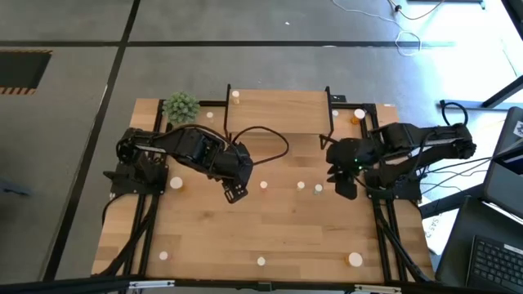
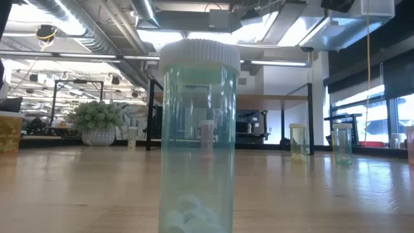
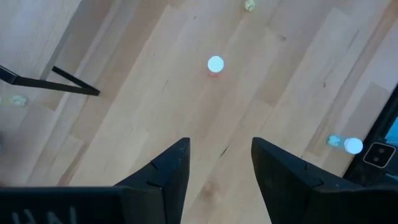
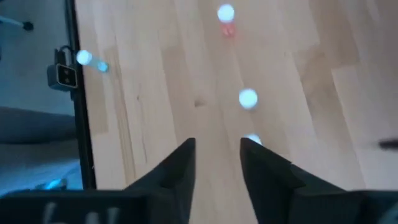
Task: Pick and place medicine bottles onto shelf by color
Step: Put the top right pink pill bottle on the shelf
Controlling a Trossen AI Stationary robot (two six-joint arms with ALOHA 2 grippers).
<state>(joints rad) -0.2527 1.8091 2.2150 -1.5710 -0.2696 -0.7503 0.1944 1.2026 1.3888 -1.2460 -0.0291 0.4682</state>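
Observation:
Small pale-capped medicine bottles stand scattered upright on the wooden table: three in the middle (image 1: 264,185) (image 1: 301,185) (image 1: 319,189), others near the edges. One bottle (image 1: 235,95) stands on the shelf (image 1: 278,110) at the far side. My left gripper (image 1: 235,193) hovers open above the table's middle; a pink bottle (image 3: 215,64) lies ahead of its fingers. My right gripper (image 1: 343,184) hovers open over the right side, with a pale cap (image 4: 248,98) ahead and another cap (image 4: 252,138) peeking out beside one finger. Neither holds anything.
A green plant ball (image 1: 181,106) sits left of the shelf. A large teal bottle (image 2: 197,129) with white pills stands right before the low camera. More bottles stand near the front edge (image 1: 261,261) (image 1: 355,259) (image 1: 163,256). Cables and a laptop lie off the table's right.

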